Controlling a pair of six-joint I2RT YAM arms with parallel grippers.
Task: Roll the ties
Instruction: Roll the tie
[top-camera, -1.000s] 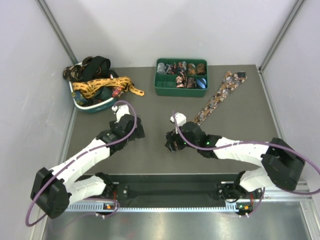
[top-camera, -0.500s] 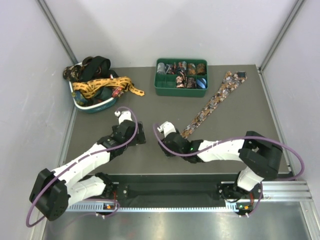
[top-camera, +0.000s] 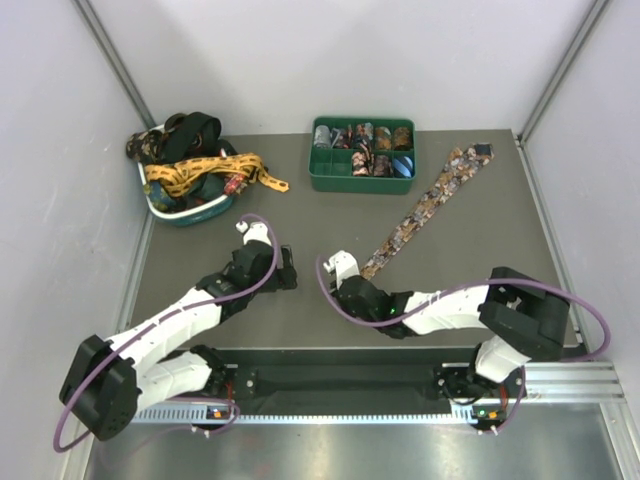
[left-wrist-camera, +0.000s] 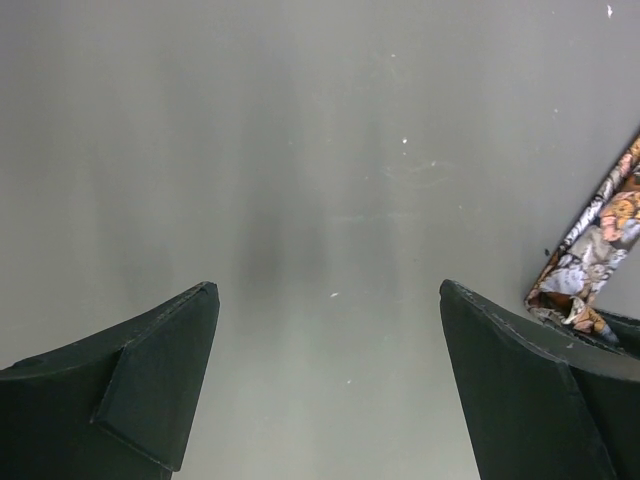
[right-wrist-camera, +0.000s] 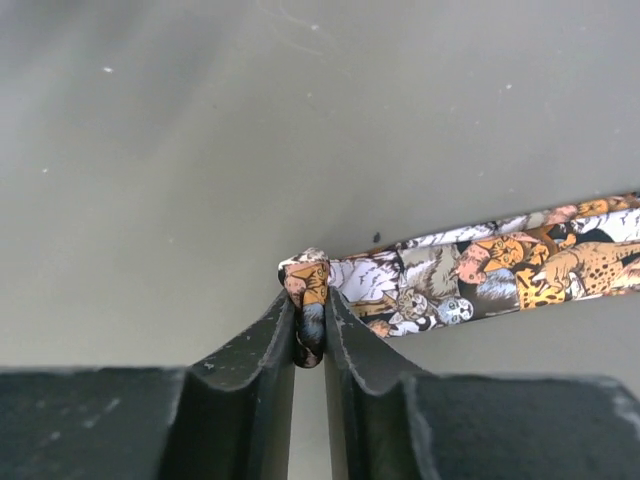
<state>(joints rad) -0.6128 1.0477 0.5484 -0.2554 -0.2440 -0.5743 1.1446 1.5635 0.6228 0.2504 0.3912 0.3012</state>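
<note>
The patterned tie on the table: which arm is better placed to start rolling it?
Probably right: the right gripper pinches the narrow end of the patterned tie, while the left gripper hangs open beside it, holding nothing.

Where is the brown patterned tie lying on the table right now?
In the top view the tie runs diagonally on the right side, beside the green tray, its near end pinched in the right gripper.
</note>
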